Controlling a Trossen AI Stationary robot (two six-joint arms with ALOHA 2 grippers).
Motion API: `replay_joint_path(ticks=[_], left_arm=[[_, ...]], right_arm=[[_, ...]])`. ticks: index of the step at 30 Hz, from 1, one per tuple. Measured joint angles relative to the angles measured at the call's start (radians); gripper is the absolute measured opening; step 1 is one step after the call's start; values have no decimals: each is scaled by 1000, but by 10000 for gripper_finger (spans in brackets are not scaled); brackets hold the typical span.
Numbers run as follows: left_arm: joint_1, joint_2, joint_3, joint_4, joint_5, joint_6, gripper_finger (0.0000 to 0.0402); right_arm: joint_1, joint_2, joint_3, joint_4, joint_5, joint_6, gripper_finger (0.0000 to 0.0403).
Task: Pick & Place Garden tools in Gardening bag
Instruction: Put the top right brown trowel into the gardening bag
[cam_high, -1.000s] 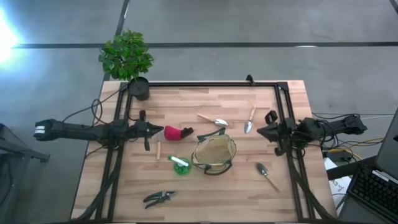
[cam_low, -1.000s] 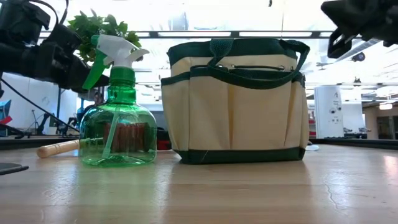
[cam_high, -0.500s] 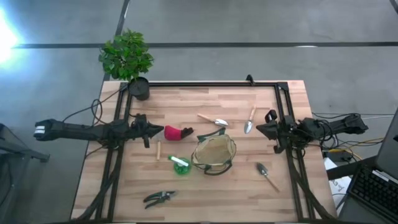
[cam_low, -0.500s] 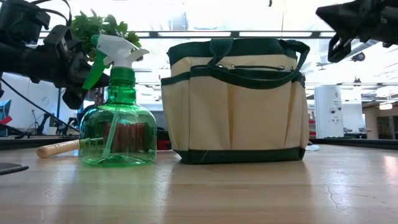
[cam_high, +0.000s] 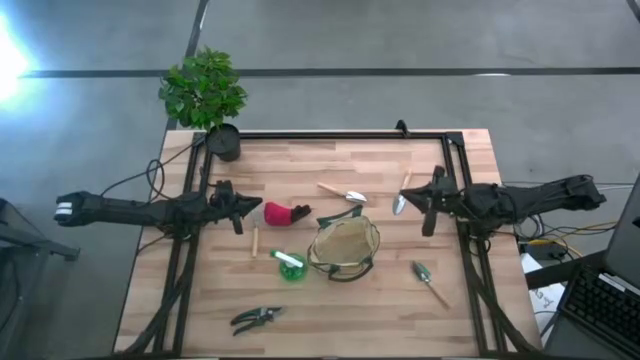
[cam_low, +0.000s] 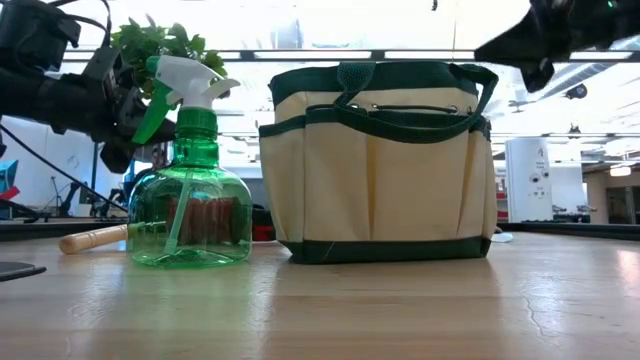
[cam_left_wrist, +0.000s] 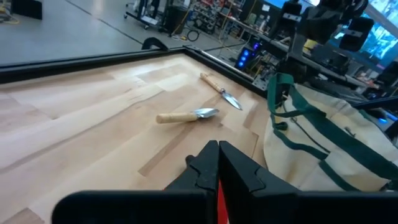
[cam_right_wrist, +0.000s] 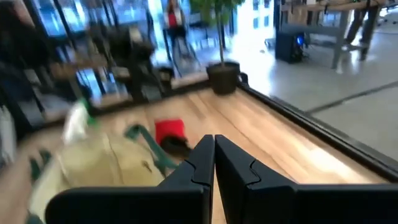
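Observation:
The tan gardening bag (cam_high: 345, 248) with green trim stands open near the table's middle. Around it lie a green spray bottle (cam_high: 290, 265), a red-and-black item (cam_high: 286, 213), two trowels (cam_high: 345, 192) (cam_high: 402, 193), a spade (cam_high: 430, 281), dark shears (cam_high: 255, 318) and a wooden-handled tool (cam_high: 254, 240). My left gripper (cam_high: 243, 211) is shut and empty, above the table just left of the red-and-black item. My right gripper (cam_high: 423, 204) is shut and empty, raised beside the right trowel; its wrist view (cam_right_wrist: 214, 154) looks over the bag (cam_right_wrist: 106, 163).
A leafy plant (cam_high: 204, 88) in a black pot (cam_high: 224, 142) stands at the far left corner. A black frame (cam_high: 330, 135) runs along the table's far edge and sides. Bare wood lies along the near edge, right of the shears.
My right gripper has gone toward the table's left, from the right frame rail to a place beside the right trowel, still shut and raised. The tools and the bag have stayed where they were.

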Motion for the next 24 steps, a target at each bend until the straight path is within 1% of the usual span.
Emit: replay_joint_path(ticks=[2, 3, 6, 7, 9, 12, 18, 24], left_arm=[[0, 0, 0, 1, 0, 0, 14], [0, 0, 0, 1, 1, -4, 14], [0, 0, 0, 1, 1, -36, 14], [0, 0, 0, 0, 2, -39, 14], [0, 0, 0, -1, 2, -20, 14], [0, 0, 0, -1, 2, 22, 14], [0, 0, 0, -9, 2, 43, 14], [0, 0, 0, -9, 3, 58, 14]], right_arm=[[-3, 49, 77, -151, 20, 14, 9], [-6, 72, 111, -230, 51, 49, 9], [-36, 131, 203, -476, 163, 217, 9], [-53, 150, 223, -551, 185, 279, 9], [-98, 181, 245, -655, 188, 389, 11], [-168, 215, 247, -689, 153, 453, 24], [-333, 259, 242, -675, 4, 453, 69], [-511, 319, 250, -655, -69, 532, 123]])
